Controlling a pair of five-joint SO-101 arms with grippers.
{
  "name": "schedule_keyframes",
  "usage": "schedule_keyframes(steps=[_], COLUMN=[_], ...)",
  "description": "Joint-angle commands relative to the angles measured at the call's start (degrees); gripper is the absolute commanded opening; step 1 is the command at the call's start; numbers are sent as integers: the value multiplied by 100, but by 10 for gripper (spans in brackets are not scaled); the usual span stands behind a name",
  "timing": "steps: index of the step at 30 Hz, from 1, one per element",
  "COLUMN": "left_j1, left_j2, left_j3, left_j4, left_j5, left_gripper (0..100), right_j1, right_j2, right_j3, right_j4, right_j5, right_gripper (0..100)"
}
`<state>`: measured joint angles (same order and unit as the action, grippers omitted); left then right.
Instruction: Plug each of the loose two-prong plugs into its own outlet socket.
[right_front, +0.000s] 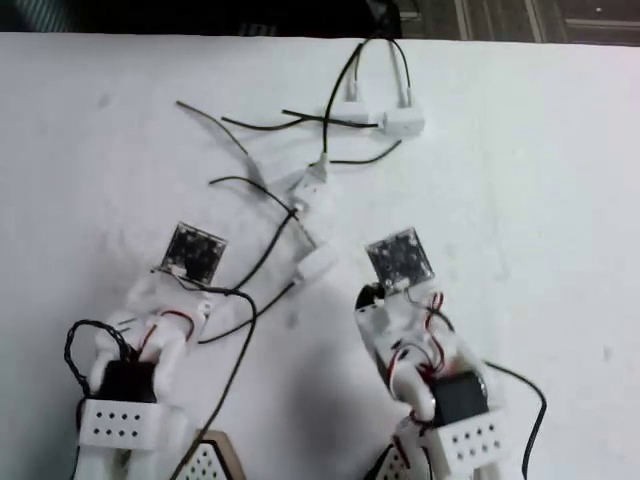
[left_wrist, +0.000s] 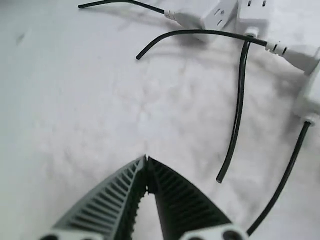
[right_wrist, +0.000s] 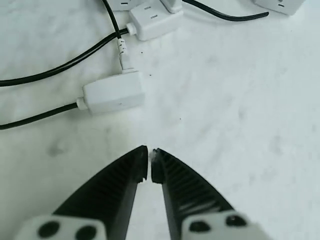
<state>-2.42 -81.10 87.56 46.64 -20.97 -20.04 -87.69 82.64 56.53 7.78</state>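
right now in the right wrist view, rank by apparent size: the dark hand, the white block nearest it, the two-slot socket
1. dark ribbed plastic hand, nearest the camera
2. white rectangular plastic block
3. white two-slot plastic socket, farther off

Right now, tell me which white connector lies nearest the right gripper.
The plain white block just ahead of the right gripper, its visible face showing no slots. The slotted socket beyond it lies farther off.

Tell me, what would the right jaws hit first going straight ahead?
Probably the end of the white connector ahead of the right gripper; it sits slightly aside, so they might just miss.
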Motion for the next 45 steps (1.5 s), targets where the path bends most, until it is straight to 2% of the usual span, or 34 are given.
schedule_keyframes(steps=[1,4,10,15,21,26,36,42,45], left_j1=[101,110,119,382,549,462,400,400,400], left_j2=[-84,-84,-84,-84,-84,-92,-259,-1736,-2440], left_j3=[-9,53,369,659,932,686,668,738,949], left_j4=[-132,-255,-862,-1231,-1925,-1960,-1890,-589,-281], left_j5=[-26,-26,-26,-53,62,1820,1952,1987,1969], left_gripper=[24,24,24,24,24,24,23,23,23], right_j1=[127,259,312,295,277,312,312,321,321], right_j2=[-1086,-1631,-1393,-1358,-1385,-1385,-1358,-1349,-1349], right_j3=[607,1081,1196,1433,1433,1433,1433,1433,1433], right_j4=[31,22,40,48,593,637,637,637,637], right_j5=[-316,-299,-299,-290,-290,-290,-290,-290,-290], right_gripper=[18,18,18,18,18,18,18,18,18])
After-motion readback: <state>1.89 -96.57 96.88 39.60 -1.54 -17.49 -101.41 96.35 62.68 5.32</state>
